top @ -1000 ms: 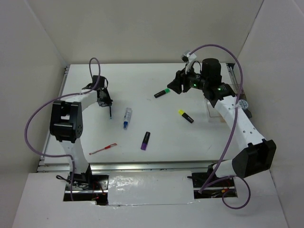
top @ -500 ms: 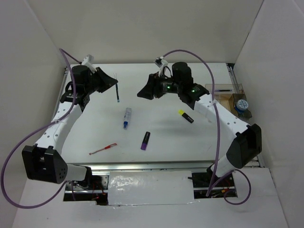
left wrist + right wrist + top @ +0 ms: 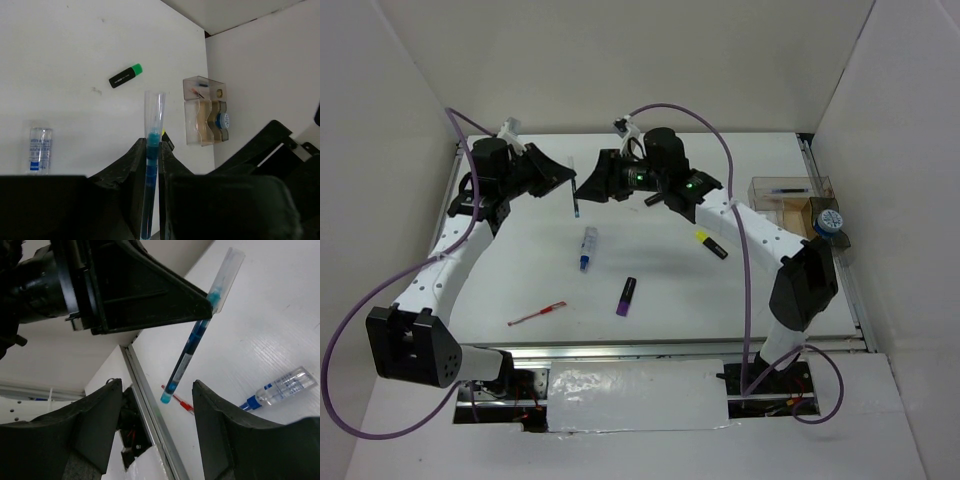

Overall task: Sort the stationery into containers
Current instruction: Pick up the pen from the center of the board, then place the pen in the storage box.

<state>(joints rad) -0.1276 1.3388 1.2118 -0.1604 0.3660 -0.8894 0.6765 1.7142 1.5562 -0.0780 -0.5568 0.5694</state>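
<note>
White table [image 3: 680, 300] (metal rail [image 3: 620, 350] along its near edge) inside white walls [image 3: 620, 60]

No words or numbers come through clearly; the tube [image 3: 40, 149] carries blue print on its label, but it's too small to read.

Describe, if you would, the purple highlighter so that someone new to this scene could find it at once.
On the white table, look toward the middle of the near edge. The purple highlighter lies there, right of the red pen and nearer than the white-blue tube. Its purple end sets it apart from the yellow-ended highlighter.
</note>
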